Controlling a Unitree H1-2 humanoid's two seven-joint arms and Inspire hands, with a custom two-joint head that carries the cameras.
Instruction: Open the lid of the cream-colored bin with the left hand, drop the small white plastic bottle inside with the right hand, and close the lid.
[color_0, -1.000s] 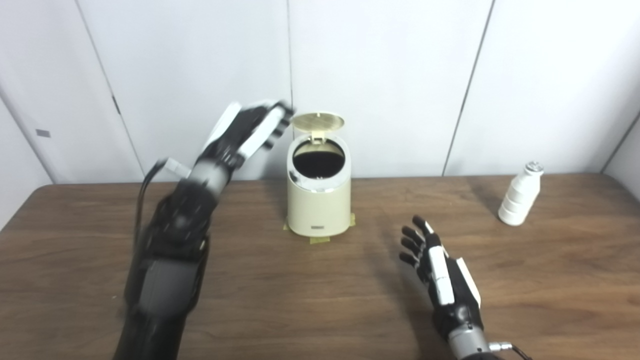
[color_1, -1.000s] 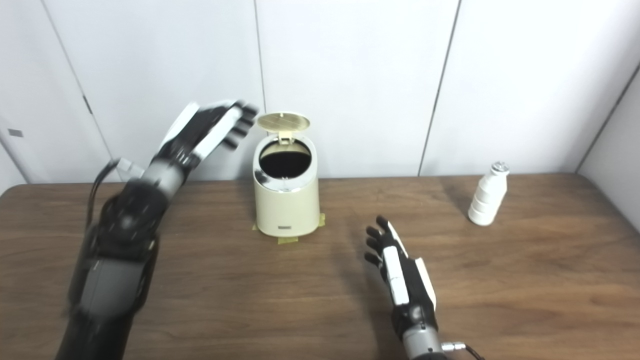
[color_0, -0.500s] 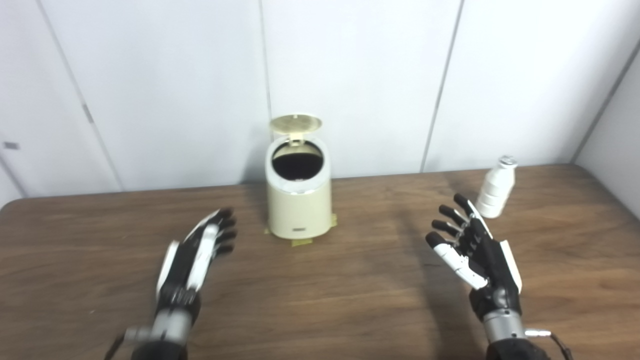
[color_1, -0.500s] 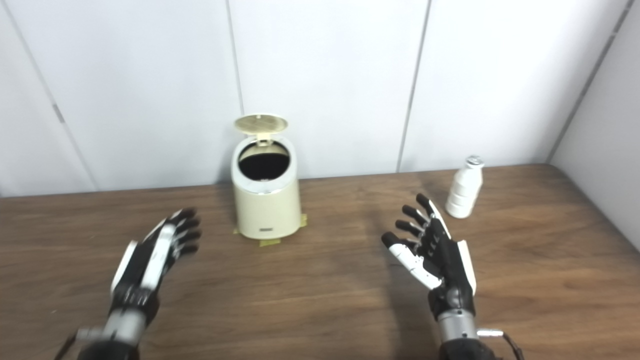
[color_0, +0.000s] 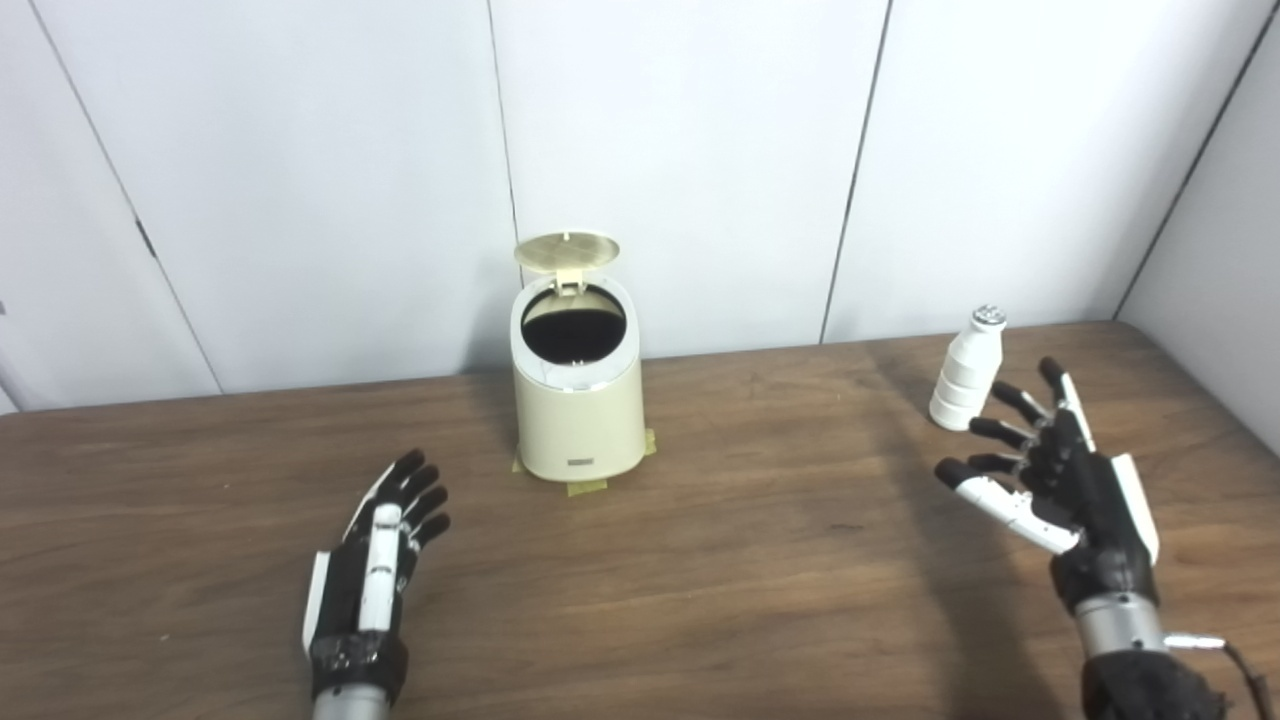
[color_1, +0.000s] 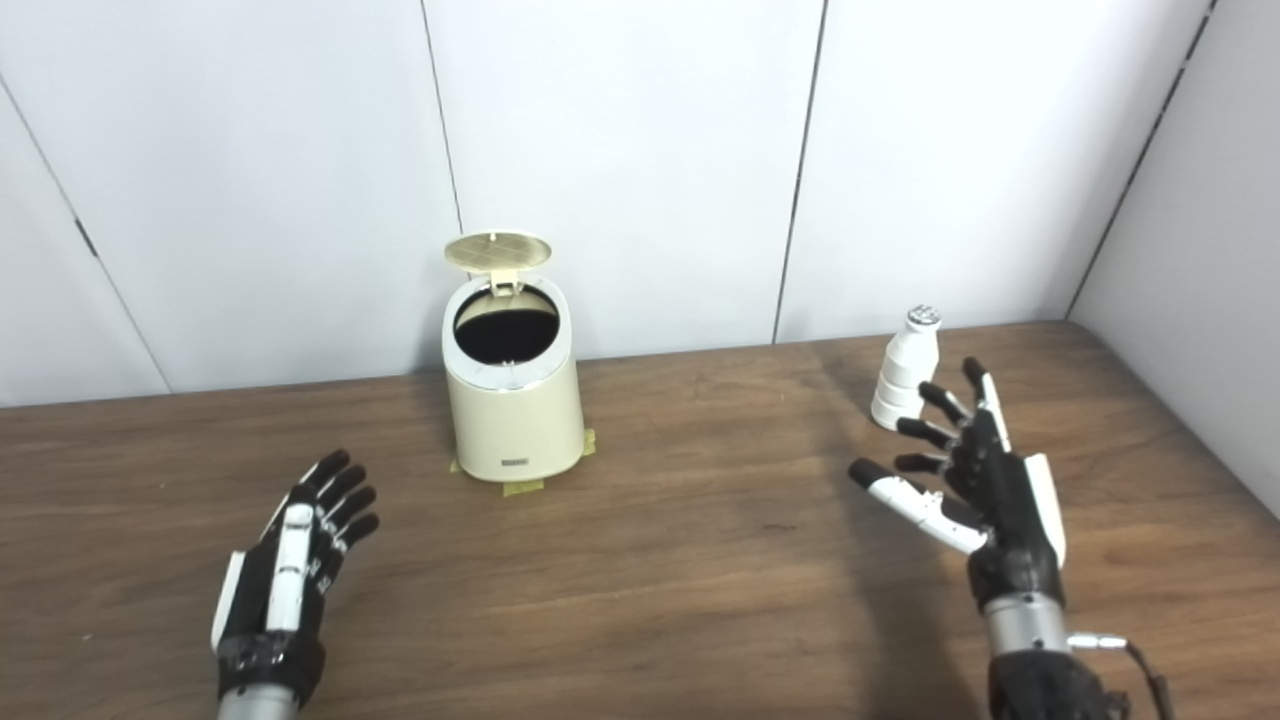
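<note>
One cream bin (color_0: 578, 415) and one small white bottle (color_0: 966, 370) on the desk (color_0: 700, 560); bin lid (color_0: 566, 251) is flipped up, and the interior looks dark, contents can't be made out. Bottle stands upright, far right, well apart from the bin. Left hand (color_0: 372, 572) is held on edge, fingers spread, holding nothing; right hand (color_0: 1062, 482) is splayed and empty, just beside the bottle.

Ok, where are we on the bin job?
Done: the lid stands open on the cream-colored bin. In hand: the open right robot hand is near the white bottle, not gripping. The left robot hand rests open. Left: grasp, drop in, close lid.
</note>
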